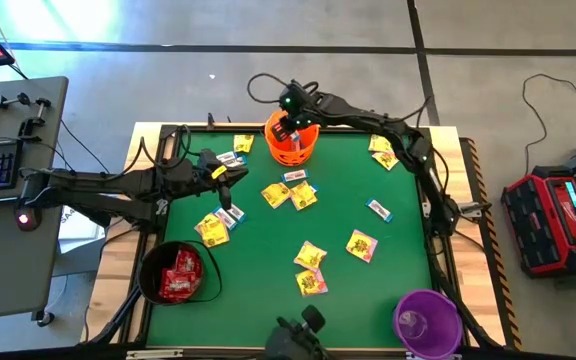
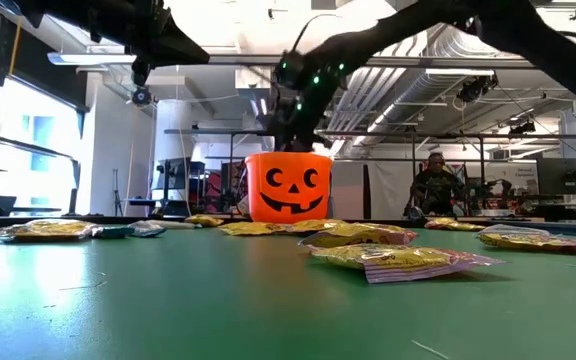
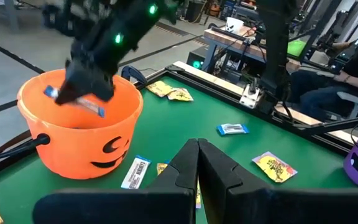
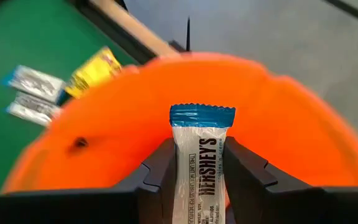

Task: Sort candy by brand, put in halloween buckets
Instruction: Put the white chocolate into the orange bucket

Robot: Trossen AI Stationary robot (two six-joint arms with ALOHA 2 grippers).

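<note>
Right gripper (image 4: 197, 177) pinches Hershey's packet (image 4: 196, 163) mid-body over orange bucket (image 4: 291, 124) — light, slick, floppy (edge grips slip); left gripper (image 3: 197, 163) clenched empty.

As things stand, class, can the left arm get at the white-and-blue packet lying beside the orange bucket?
Probably yes. The left hand is shut and empty, close to that packet, with bare mat between; the right hand is over the orange bucket.

Orange jack-o'-lantern-faced bucket (image 1: 291, 142), black bucket (image 1: 178, 273), purple bucket (image 1: 427, 321), green table (image 1: 268, 250), white-and-blue packet (image 4: 199, 163).
</note>
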